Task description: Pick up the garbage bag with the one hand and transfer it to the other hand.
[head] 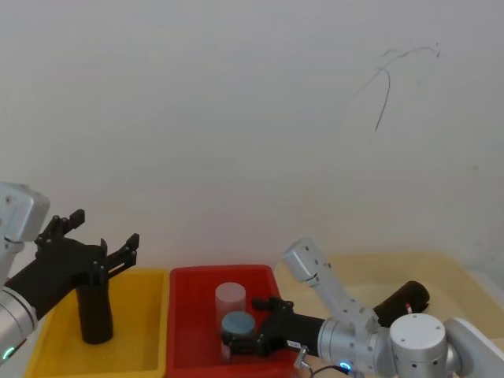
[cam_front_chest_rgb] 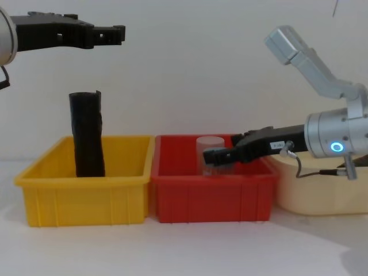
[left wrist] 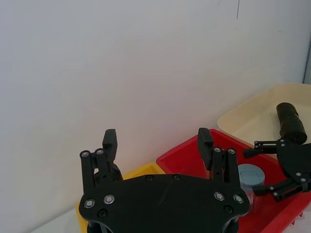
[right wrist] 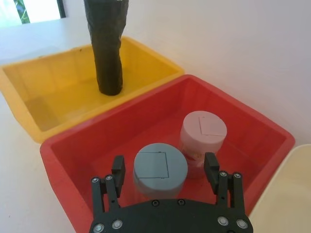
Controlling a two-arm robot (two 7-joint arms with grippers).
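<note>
The garbage bag (cam_front_chest_rgb: pixel 87 135) is a tall black crinkled roll standing upright in the yellow bin (cam_front_chest_rgb: pixel 86 195), rising well above its rim. It also appears as the garbage bag (head: pixel 94 311) and the garbage bag (right wrist: pixel 108 48). My left gripper (cam_front_chest_rgb: pixel 109 31) hangs open high above the bag, apart from it, with nothing between its fingers (left wrist: pixel 110 141). My right gripper (right wrist: pixel 165 167) is open low over the red bin (right wrist: pixel 73 145), its fingers either side of a grey-blue cylinder (right wrist: pixel 160 167).
The red bin (cam_front_chest_rgb: pixel 213 195) holds the grey-blue cylinder (head: pixel 238 323) and a pale pink cylinder (head: pixel 231 298). A cream bin (cam_front_chest_rgb: pixel 322 198) to the right holds a black cylinder (head: pixel 405 299). A white wall stands close behind the bins.
</note>
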